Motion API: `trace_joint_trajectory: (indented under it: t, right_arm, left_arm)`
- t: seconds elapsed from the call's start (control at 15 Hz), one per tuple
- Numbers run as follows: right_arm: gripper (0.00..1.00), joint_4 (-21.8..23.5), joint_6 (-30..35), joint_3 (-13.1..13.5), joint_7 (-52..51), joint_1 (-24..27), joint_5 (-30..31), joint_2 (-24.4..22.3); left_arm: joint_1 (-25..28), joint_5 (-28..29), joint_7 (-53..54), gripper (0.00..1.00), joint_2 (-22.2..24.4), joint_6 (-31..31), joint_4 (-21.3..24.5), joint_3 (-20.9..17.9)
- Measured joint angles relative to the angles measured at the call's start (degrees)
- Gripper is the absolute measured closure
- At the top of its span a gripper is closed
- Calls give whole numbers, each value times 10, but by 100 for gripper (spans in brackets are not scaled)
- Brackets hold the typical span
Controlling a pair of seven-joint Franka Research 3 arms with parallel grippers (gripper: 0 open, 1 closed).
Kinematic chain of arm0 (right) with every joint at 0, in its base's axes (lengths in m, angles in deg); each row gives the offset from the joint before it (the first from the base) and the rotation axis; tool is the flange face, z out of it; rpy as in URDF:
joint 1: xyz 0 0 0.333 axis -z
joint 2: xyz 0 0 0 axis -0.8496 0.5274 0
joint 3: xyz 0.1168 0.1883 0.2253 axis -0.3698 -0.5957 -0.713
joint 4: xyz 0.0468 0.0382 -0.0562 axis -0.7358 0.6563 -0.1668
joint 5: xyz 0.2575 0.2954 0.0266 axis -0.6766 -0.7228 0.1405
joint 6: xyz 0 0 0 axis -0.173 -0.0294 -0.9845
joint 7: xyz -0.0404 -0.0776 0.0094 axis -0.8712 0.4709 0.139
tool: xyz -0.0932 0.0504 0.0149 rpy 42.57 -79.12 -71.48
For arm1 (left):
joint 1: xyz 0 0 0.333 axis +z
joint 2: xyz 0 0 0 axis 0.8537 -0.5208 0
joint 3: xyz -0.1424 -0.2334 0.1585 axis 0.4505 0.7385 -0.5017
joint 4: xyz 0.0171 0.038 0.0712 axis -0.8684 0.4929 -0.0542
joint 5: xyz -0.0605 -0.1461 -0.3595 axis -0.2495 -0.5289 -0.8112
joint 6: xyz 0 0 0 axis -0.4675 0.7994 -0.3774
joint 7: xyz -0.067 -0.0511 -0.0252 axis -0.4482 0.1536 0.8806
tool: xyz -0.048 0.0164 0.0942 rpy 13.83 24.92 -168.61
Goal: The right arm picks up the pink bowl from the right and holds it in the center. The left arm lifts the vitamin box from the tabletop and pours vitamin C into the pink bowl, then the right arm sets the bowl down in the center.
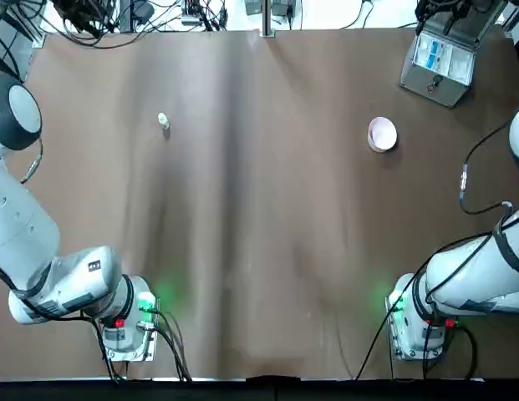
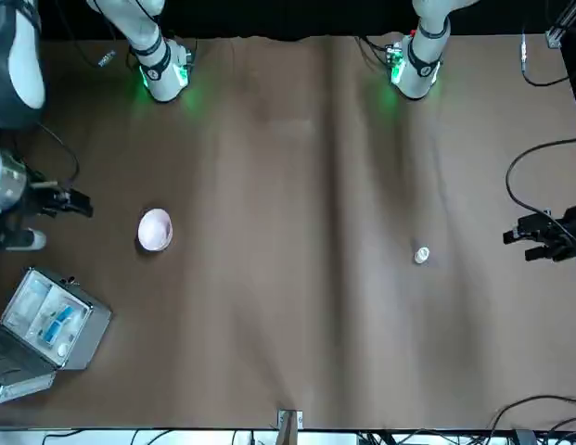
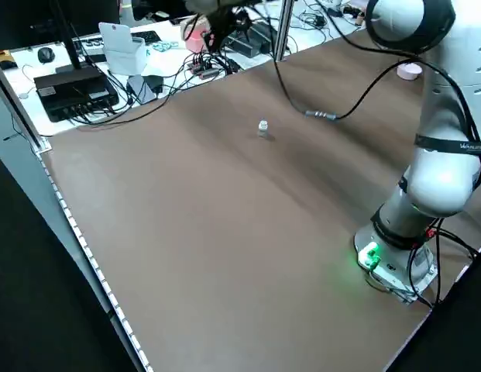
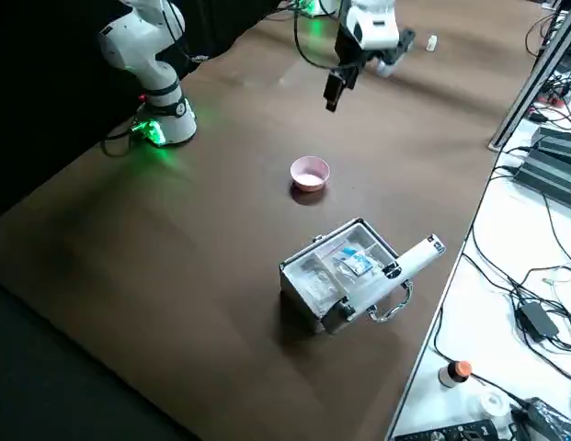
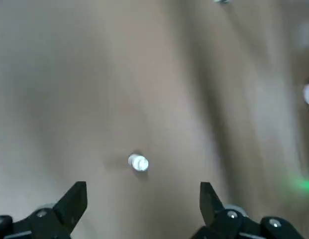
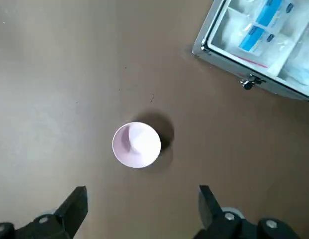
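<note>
Brown tabletop (image 1: 259, 251) is filling the whole scene, with cables and electronics lying along its far edge and on the side desks.

Both arms are standing at the near edge, each base glowing green. The left arm (image 1: 42, 251) is reaching up over the left side of the table, and the right arm (image 1: 480, 271) is doing the same over the right side.

The grey case (image 1: 440, 58) is sitting in the far right corner, lid open, showing blue-and-white packets inside.

The left gripper (image 5: 139, 204) is hanging above the table off to the left, its fingers spread wide and gripping nothing. The right gripper (image 6: 142, 206) is hovering likewise on the right, fingers spread wide and empty.

The pink bowl (image 1: 382, 134) is resting upright on the right half of the table, near the case but apart from it; in the right wrist view it is lying beyond the gap between the fingers, untouched.

The vitamin box (image 1: 164, 122) is standing on the left half, well apart from the bowl; in the left wrist view it is sitting just ahead of the spread fingers, untouched.
</note>
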Motion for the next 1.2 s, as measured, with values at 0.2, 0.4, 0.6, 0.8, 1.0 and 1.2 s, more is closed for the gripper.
trace_joint_trajectory:
  t: [0.2, 0.4, 0.6, 0.8, 1.0, 1.2]
  right_arm:
    - [2, 8, -21, 1, 2, 2, 0, 44]
    - [2, 15, -50, 3, 3, 16, 0, 115]
    - [2, 36, -85, 3, 4, 26, 0, 142]
    - [2, 80, -135, 3, 5, 32, 0, 159]
    - [14, 108, -152, 3, 5, 37, 0, 180]
    - [23, 130, -152, 2, 5, 37, -1, 191]
  left_arm:
    - [32, -74, 147, 0, -33, 0, 0, 0]
    - [66, -165, 358, 0, -92, 3, 5, 1]
    - [90, -210, 488, 0, -145, 28, 10, 4]
    - [119, -240, 607, 0, -191, 101, 13, 11]
    - [133, -245, 771, 0, -226, 138, 19, 20]
    - [136, -247, 877, 0, -262, 170, 21, 22]
